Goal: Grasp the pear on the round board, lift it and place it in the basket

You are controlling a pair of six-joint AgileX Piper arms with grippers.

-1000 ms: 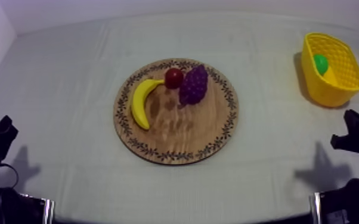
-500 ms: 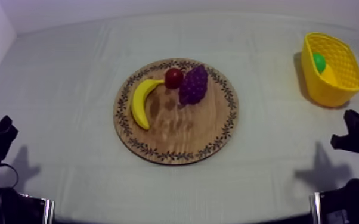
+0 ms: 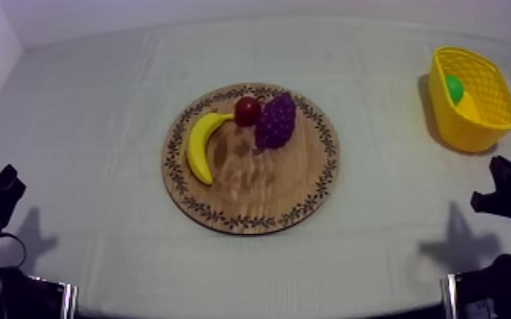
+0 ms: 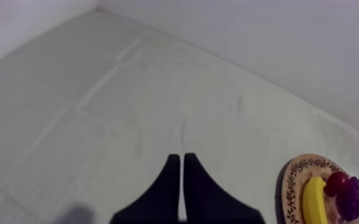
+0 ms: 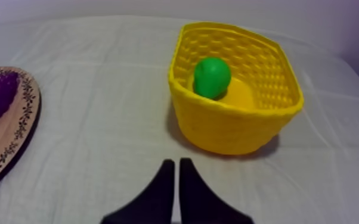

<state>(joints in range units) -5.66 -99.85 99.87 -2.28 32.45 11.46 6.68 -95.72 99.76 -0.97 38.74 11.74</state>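
Jaws closed on both arms, nothing held: the left gripper [image 4: 180, 158] has its fingers pressed together in a narrow wedge over bare cloth [image 4: 128, 107], and the right gripper [image 5: 175, 162] shows the same wedge just in front of the yellow basket [image 5: 229, 128]. Compared with half a second ago, no change is seen: both arms sit low at their table edges and every item lies where it was. The pear [image 5: 212, 77] lies inside the basket against its left wall, beyond the right fingertips and apart from them, and far across the table from the left gripper. Count, left to right: one wooden board [image 3: 250, 204] carrying one banana [image 3: 198, 146], one small red fruit [image 3: 247, 110] and one bunch of grapes [image 3: 276, 121]; then one basket with one pear.
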